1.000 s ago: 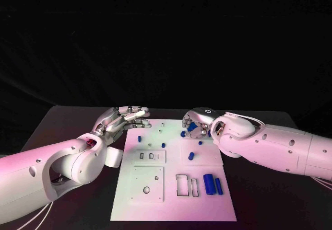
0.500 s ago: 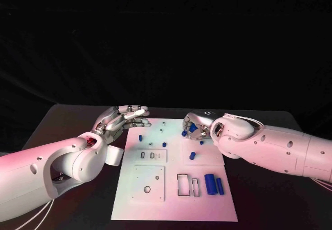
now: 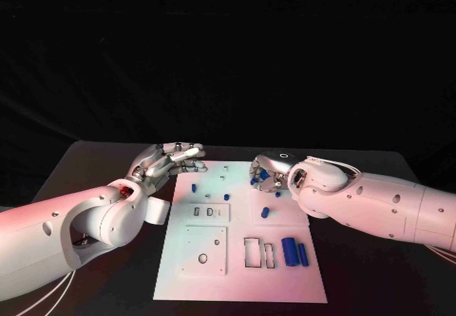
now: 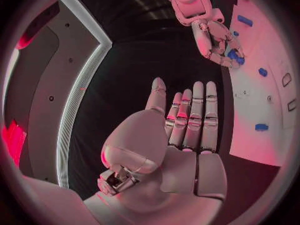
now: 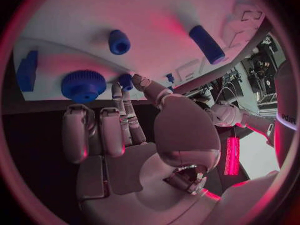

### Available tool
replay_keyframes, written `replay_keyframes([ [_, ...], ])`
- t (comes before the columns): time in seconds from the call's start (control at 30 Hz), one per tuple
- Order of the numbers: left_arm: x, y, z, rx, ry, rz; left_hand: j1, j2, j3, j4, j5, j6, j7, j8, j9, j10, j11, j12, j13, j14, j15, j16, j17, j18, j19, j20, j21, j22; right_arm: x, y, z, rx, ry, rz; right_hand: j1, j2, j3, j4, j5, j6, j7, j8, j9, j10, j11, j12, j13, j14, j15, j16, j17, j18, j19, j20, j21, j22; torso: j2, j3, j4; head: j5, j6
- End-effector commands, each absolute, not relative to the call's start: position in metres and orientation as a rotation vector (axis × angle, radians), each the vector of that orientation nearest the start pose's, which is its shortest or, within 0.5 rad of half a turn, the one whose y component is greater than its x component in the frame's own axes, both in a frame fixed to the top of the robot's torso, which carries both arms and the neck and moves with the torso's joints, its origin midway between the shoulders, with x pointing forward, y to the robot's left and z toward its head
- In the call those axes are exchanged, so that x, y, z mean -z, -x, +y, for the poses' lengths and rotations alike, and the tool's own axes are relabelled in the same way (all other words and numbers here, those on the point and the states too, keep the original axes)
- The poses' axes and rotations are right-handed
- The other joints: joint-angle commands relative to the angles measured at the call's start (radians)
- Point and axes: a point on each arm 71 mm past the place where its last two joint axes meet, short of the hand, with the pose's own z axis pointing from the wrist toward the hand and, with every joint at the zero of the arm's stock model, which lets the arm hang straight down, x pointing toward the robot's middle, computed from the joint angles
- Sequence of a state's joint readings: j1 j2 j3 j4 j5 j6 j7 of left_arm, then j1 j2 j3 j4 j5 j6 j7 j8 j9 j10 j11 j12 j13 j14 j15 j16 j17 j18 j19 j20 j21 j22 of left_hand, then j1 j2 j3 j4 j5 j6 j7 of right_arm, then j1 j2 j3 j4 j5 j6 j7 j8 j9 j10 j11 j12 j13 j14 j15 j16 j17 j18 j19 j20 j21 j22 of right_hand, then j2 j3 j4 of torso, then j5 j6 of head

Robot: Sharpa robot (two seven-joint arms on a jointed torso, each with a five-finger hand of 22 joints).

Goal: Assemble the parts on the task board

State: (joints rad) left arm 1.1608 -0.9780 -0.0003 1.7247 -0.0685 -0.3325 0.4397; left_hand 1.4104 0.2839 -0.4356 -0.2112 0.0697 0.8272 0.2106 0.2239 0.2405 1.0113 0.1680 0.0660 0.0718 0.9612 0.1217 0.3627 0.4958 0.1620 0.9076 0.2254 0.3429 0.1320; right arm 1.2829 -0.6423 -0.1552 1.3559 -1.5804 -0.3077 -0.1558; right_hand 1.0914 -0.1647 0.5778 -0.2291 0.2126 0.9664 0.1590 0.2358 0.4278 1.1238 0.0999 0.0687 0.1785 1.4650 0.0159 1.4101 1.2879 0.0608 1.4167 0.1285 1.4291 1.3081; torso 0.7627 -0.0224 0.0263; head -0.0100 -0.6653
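Right hand (image 3: 269, 176) edges down; fingers (image 5: 128, 107) now pinch small blue part (image 5: 125, 80) at task board (image 3: 238, 276); left hand (image 3: 169, 162) idle, open.

Black table (image 3: 85, 164) under pinkish light; black backdrop (image 3: 228, 66) behind; red glow strip (image 5: 232, 156) off to side.

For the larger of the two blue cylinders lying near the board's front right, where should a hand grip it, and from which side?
Grip the larger blue cylinder around its middle, coming down from above with fingers on its two long sides. It lies flat on the task board, lengthwise front to back. The thinner cylinder lies close on one side and a rectangular slot on the other, so finger room looks tight; a narrow pinch is probably best.
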Motion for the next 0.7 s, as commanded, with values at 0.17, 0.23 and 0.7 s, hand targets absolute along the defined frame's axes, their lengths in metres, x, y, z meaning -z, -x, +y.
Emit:
replay_keyframes([
  [0.17, 0.1593, -0.4494, 0.216, 1.62, 1.032, 1.387, -0.008, 0.003, -0.02, -0.008, -0.007, -0.006, 0.004, -0.005, 0.001, -0.008, 0.0, -0.002, 0.0, -0.006, -0.002, 0.005, 0.002, 0.017, -0.009, 0.0, -0.001, -0.001, 0.1928, -0.5132, -0.1453, -0.537, 0.355, 1.635, 0.007, 0.018, 0.02, 0.02, -0.026, 0.02, -0.007, 0.005, 0.01, 0.024, -0.004, 0.006, 0.004, 0.052, 0.002, 0.011, 0.006, -0.012, 0.016, -0.003, 0.018, 0.044, 0.001, 0.0006, 0.0006, -0.001, 0.0],
  [0.23, 0.1593, -0.4495, 0.2161, 1.62, 1.033, 1.387, -0.008, 0.003, -0.02, -0.008, -0.007, -0.006, 0.004, -0.005, 0.001, -0.008, 0.0, -0.002, 0.0, -0.006, -0.002, 0.005, 0.002, 0.017, -0.009, 0.0, -0.001, -0.001, 0.1929, -0.5137, -0.1458, -0.536, 0.351, 1.637, 0.023, 0.038, 0.057, 0.03, -0.06, 0.043, -0.018, 0.019, 0.025, 0.052, -0.013, 0.01, 0.01, 0.053, -0.006, 0.019, 0.012, -0.017, 0.029, -0.008, 0.033, 0.07, 0.002, 0.0005, 0.0005, 0.0, -0.002],
  [0.7, 0.1594, -0.4504, 0.2181, 1.611, 1.037, 1.39, -0.007, 0.003, -0.02, -0.009, -0.008, -0.007, 0.005, -0.006, 0.002, -0.009, 0.0, -0.002, 0.0, -0.006, -0.001, 0.006, 0.003, 0.017, -0.009, 0.0, -0.001, -0.001, 0.1872, -0.5159, -0.148, -0.526, 0.303, 1.56, 0.09, 0.073, 0.128, 0.025, -0.128, 0.081, -0.035, 0.073, 0.098, 0.128, -0.04, 0.021, 0.04, 0.054, -0.029, 0.032, 0.024, -0.031, 0.068, -0.031, 0.073, 0.139, 0.004, 0.0001, -0.0017, -0.002, -0.002],
])
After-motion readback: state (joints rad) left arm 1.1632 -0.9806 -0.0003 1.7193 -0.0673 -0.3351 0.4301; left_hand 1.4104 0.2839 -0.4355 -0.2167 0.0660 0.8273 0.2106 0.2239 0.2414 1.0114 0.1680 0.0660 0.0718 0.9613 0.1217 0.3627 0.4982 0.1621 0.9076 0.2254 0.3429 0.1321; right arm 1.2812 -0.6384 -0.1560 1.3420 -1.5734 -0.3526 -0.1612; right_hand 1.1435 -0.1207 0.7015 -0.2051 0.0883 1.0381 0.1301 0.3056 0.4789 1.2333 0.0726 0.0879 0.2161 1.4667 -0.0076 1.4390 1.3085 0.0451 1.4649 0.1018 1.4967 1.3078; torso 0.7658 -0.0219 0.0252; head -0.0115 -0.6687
